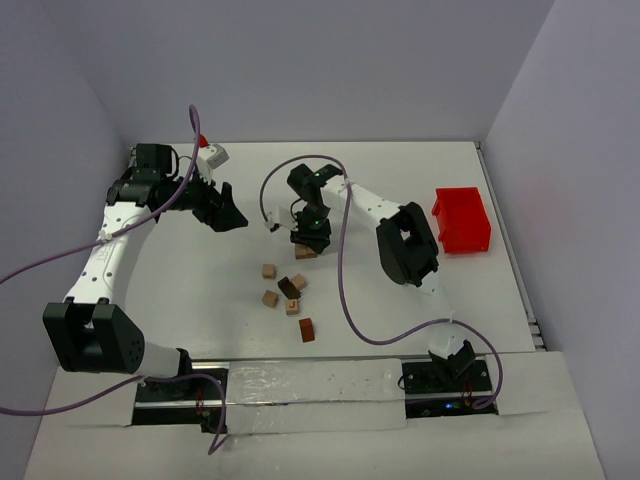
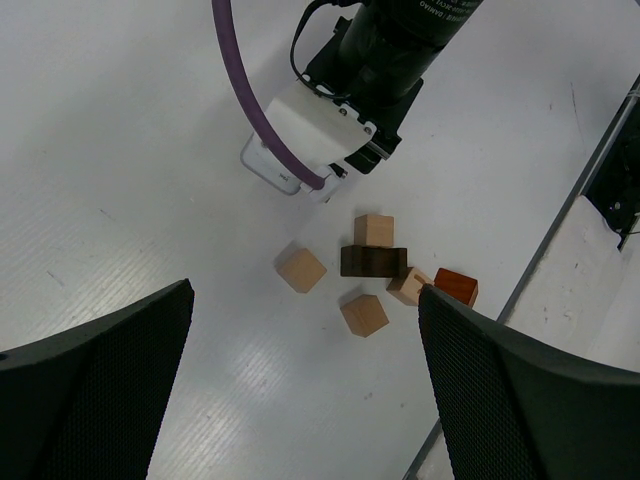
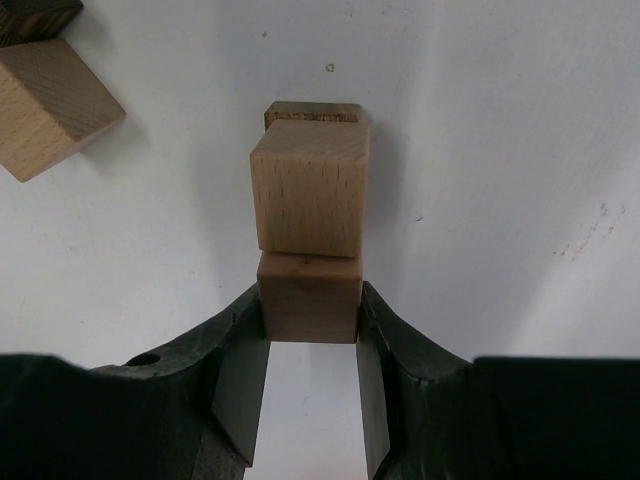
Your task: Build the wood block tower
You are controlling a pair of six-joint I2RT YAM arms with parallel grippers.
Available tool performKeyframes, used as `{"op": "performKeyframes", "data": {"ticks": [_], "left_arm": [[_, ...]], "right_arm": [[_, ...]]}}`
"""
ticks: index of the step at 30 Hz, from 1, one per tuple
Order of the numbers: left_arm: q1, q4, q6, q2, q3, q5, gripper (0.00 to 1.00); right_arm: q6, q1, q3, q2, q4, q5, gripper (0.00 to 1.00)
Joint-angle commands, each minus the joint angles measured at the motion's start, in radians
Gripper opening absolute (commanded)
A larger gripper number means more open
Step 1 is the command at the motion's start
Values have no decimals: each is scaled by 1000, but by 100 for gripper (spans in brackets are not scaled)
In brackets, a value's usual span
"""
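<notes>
The right claw [image 1: 309, 238], closed on a tan block [image 3: 310, 298], holds it against a light tan cube [image 3: 310, 195] straight ahead of its fingertips, with a darker piece [image 3: 313, 112] beyond. The left claw [image 1: 227, 214] hangs open, well apart to the left. Spare blocks [image 1: 285, 293] lie on the table [image 1: 200, 300] nearby.

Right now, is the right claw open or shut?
The right claw is shut on a wood block; its fingers press both sides.
</notes>
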Motion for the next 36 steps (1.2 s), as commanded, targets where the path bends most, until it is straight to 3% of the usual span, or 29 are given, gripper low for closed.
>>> {"op": "performKeyframes", "data": {"ticks": [1,19,29,31,36], "left_arm": [[4,20,13,-7,25,8,99],[7,12,26,1,32,5,99],[9,11,26,-1,34,5,99],[9,11,26,-5,36,3,99],[15,25,15,-20,26,-15,99]], "right_arm": [[-12,12,42,19,-1,5,30],[-18,19,46,30,1,7,45],[-18,24,23,7,6,10,65],[-18,28,15,-6,8,2,74],[16,30,37,-57,-5,-36,78]]}}
